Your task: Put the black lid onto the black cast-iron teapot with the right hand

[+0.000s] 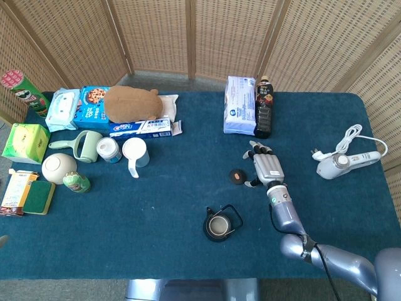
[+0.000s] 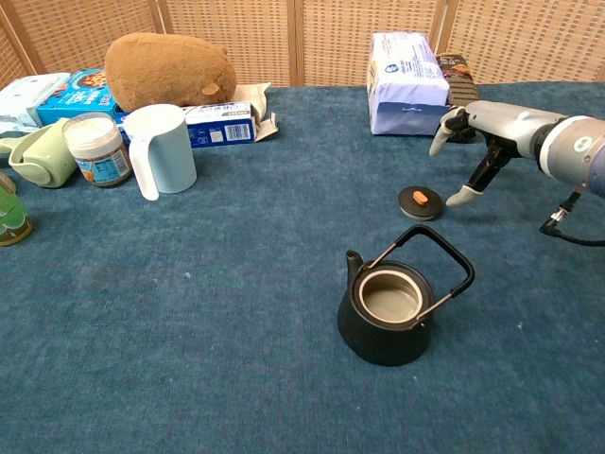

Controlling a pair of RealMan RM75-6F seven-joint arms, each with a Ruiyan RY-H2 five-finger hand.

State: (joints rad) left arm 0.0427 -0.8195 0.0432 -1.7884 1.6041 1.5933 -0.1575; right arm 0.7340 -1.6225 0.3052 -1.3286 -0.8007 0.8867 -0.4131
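The black cast-iron teapot (image 2: 393,317) (image 1: 219,224) stands open-topped on the blue cloth, its handle raised. The black lid (image 2: 421,201) (image 1: 237,177), with an orange knob, lies flat on the cloth a little beyond the teapot. My right hand (image 2: 482,134) (image 1: 263,166) hovers just to the right of the lid with its fingers spread, holding nothing. One fingertip (image 2: 457,199) hangs close beside the lid; I cannot tell whether it touches. My left hand is out of both views but for a fingertip at the head view's left edge.
A white tissue pack (image 2: 406,82) and a dark bottle (image 2: 460,99) lie behind the right hand. A light blue cup (image 2: 161,148), a jar (image 2: 96,149), boxes and a brown plush (image 2: 170,69) crowd the far left. A white hair dryer (image 1: 341,163) lies at the right.
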